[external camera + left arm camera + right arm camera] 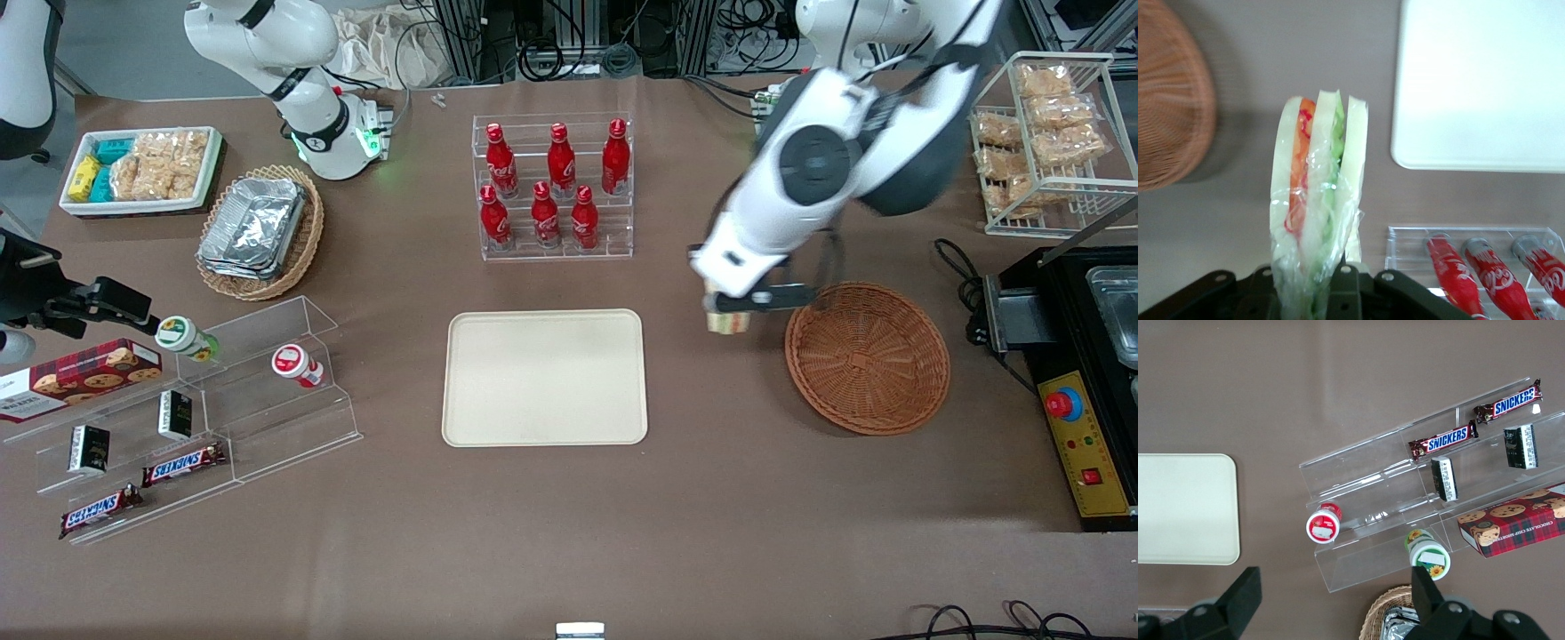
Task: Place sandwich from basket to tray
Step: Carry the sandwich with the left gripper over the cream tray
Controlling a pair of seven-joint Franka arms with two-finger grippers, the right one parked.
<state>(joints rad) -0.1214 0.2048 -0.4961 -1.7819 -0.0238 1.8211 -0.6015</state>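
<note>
My left gripper is shut on the sandwich, a plastic-wrapped wedge with pale bread and orange-red and green filling. It hangs above the bare table between the basket and the tray. In the left wrist view the sandwich stands out from between my fingers. The round reddish-brown wicker basket is empty and also shows in the left wrist view. The cream-beige tray is empty and shows in the left wrist view and the right wrist view.
A clear rack of red cola bottles stands farther from the front camera than the tray. A tan oval basket with foil containers, a white tray of snacks and a clear stepped shelf lie toward the parked arm's end. A wire rack and black appliance lie toward the working arm's end.
</note>
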